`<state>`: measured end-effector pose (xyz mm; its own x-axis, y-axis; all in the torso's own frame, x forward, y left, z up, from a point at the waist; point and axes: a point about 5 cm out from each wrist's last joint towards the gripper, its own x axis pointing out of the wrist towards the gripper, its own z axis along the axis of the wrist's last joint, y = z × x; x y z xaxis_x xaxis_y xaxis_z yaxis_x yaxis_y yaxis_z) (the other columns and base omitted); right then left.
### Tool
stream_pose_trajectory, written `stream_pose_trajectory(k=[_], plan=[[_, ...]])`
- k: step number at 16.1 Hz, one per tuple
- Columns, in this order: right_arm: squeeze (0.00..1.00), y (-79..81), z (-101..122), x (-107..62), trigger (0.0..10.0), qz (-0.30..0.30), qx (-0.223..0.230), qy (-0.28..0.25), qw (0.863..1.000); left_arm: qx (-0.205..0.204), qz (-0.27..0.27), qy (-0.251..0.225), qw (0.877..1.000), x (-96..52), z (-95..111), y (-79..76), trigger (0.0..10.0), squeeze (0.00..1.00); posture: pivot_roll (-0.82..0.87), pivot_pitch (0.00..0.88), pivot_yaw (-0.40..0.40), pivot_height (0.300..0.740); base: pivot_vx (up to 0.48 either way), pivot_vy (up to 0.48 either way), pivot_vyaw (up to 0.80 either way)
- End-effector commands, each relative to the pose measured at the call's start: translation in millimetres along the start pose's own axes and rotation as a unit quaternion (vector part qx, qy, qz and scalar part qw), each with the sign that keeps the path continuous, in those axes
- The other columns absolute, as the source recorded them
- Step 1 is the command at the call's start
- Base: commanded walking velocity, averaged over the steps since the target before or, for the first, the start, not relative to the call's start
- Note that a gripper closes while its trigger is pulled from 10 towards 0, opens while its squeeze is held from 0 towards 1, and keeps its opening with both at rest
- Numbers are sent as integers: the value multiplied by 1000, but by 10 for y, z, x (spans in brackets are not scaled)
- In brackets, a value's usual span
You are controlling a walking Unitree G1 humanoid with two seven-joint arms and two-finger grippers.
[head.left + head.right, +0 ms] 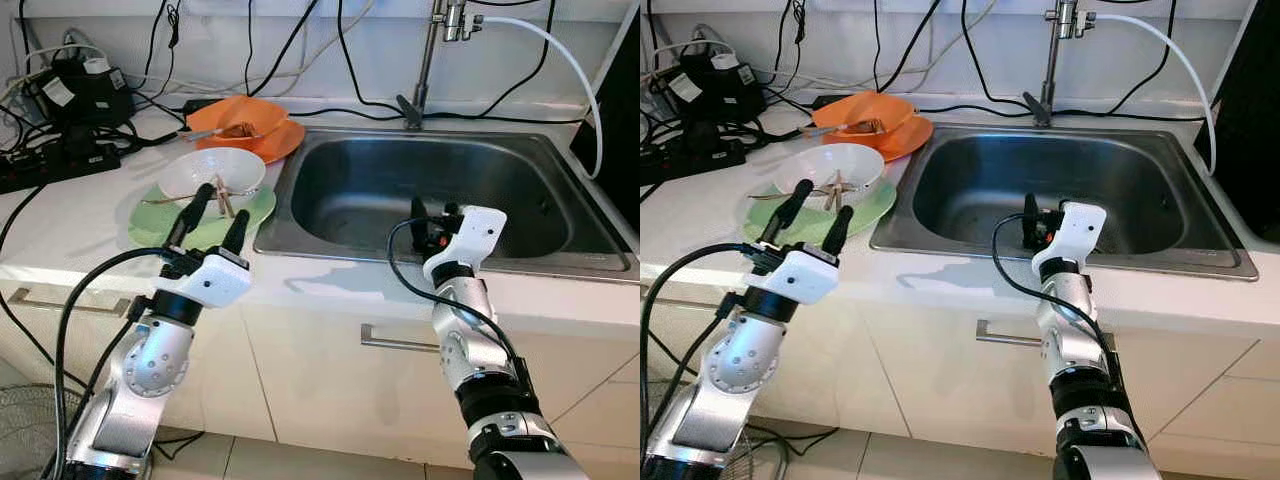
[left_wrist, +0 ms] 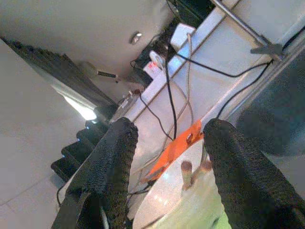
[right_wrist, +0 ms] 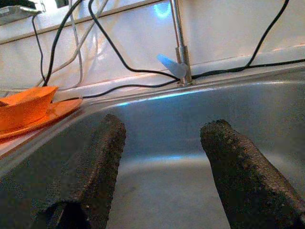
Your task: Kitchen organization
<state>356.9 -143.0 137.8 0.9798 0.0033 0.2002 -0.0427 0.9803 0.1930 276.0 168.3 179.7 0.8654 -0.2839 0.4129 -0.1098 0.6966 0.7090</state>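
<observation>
Left gripper [image 1: 212, 222], fingers spread wide, empty, hovers over the green plate beside the white bowl [image 1: 211, 172]; a careless nudge could tip the stacked dishes.

Right gripper [image 3: 162, 157] is open too, over the sink [image 1: 560, 255].

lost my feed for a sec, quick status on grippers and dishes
Left gripper open, over green plate by white bowl. Right gripper open, over sink. Orange bowl behind, cables close.

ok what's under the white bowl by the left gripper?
The white bowl sits on a green plate, whose rim shows around it. The plate's centre is covered by the bowl. Utensil handles lean inside the bowl; their lower ends are hidden.
</observation>
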Motion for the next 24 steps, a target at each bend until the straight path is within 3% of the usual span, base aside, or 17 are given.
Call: stream_pose_trajectory(k=[1, 10, 24], plan=[[0, 62, 40, 48, 10000, 10, 4, -6, 1000, 6, 1, 11, 1000, 24, -55, 28, 10000, 0, 56, 0, 40, 740, 0, 0, 0], [0, 63, 51, 55, 10000, 9, 3, -9, 1000, 9, -19, 28, 999, 93, -146, -39, 10000, 0, 47, 0, 42, 740, 0, 0, 0], [0, 20, 60, 49, 10000, 1, 1, -12, 1000, 59, -33, 60, 996, 263, -197, -129, 10000, 0, 33, 0, 47, 740, 0, 0, 0]])
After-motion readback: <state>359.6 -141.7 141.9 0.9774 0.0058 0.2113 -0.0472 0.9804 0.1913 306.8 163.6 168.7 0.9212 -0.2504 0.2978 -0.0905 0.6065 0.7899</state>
